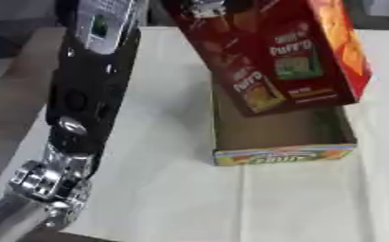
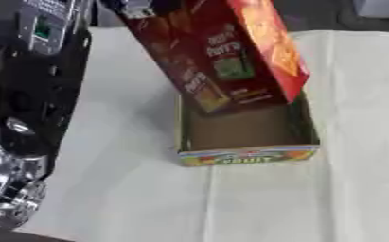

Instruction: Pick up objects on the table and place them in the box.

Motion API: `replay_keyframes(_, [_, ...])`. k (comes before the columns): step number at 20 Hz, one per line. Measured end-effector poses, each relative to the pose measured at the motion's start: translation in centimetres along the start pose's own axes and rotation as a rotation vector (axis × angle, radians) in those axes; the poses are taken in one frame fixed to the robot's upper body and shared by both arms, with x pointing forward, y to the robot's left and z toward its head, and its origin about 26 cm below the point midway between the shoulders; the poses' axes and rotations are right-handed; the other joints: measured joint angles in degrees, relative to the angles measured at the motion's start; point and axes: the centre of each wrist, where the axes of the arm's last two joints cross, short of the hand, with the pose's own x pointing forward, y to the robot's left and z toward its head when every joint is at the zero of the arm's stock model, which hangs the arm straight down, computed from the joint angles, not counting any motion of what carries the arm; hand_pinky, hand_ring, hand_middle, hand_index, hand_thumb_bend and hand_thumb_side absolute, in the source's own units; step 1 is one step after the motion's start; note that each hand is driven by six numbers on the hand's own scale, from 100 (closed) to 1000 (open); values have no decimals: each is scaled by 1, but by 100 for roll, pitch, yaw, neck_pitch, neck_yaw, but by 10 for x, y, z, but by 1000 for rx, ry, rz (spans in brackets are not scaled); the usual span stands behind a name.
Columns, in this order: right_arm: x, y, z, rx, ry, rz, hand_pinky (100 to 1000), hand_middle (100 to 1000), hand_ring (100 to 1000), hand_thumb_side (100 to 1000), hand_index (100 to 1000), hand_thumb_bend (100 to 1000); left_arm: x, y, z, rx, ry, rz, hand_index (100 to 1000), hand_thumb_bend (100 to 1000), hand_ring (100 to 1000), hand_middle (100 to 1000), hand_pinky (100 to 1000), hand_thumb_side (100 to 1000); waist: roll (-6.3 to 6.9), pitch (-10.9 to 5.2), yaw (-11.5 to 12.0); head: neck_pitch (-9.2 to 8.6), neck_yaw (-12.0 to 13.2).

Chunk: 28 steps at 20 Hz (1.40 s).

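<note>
Carton (image 1: 272, 61), red with snack pictures on its sides, hangs tilted above the box (image 1: 284, 155), its lower end dipping just past the box's far rim. We see a silver and black hand (image 1: 204, 8) at the carton's top left corner, at the upper edge; we cannot tell how its fingers lie. The box stands open on the white cloth (image 1: 172, 189), cardboard floor bare. Our left arm (image 1: 85, 94) crosses the left side, its hand at the carton's upper edge.
</note>
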Motion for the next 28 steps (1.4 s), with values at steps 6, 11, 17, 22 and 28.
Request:
replay_keyframes(6, [-4,-4,-2,-7,6,13,461,651,589,1000,754,100,17,1,-4,6,-42,-85,455,100,166,250,100,380,9,43,-50,0,2])
replay_keyframes(11, [-7,-6,-2,-8,12,20,461,650,586,1000,753,100,27,2,-6,6,-61,-163,449,100,211,270,100,471,51,73,-54,0,-4])
replay_keyframes(17, [-8,-6,-3,-2,15,26,461,651,588,1000,754,100,26,7,-2,-5,-36,-254,460,100,287,322,100,489,84,81,-83,0,-7])
replay_keyframes(22, [-9,-7,-3,2,11,29,462,651,587,1000,754,100,19,13,0,-64,10,-380,475,100,343,370,100,480,122,103,-97,0,-13])
replay_keyframes(28, [-12,-7,-3,10,12,31,462,652,588,1000,754,100,5,16,3,-85,56,-467,546,100,426,450,133,524,154,124,-124,0,-13])
